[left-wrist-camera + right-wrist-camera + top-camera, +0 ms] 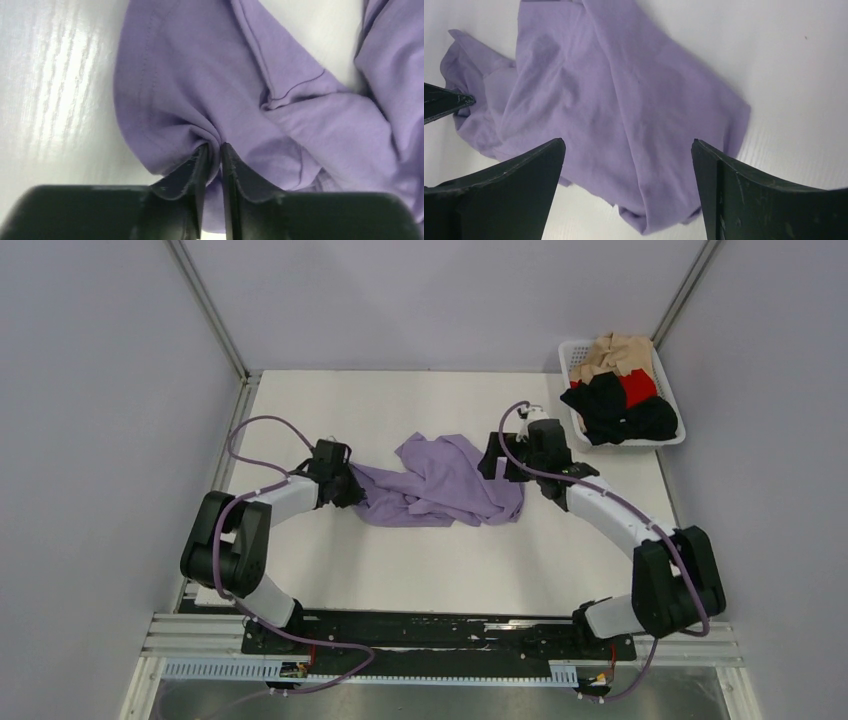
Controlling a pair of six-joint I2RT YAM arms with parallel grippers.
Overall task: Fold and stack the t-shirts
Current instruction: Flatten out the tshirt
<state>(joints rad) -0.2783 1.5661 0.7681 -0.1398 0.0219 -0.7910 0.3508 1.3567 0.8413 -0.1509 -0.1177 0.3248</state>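
Observation:
A lavender purple t-shirt (440, 483) lies crumpled in the middle of the white table. My left gripper (350, 486) is at its left edge, shut on a fold of the cloth (215, 145). My right gripper (497, 462) is open and empty, just above the shirt's right side; the shirt (624, 110) fills the space below and between its fingers (719, 175). The left gripper's tip (449, 102) shows at the left edge of the right wrist view. Black, red and tan t-shirts (620, 390) lie heaped in a basket at the back right.
The white mesh basket (572, 352) stands at the table's back right corner. Grey walls close in the table on three sides. The arm bases and a rail run along the near edge (440, 630).

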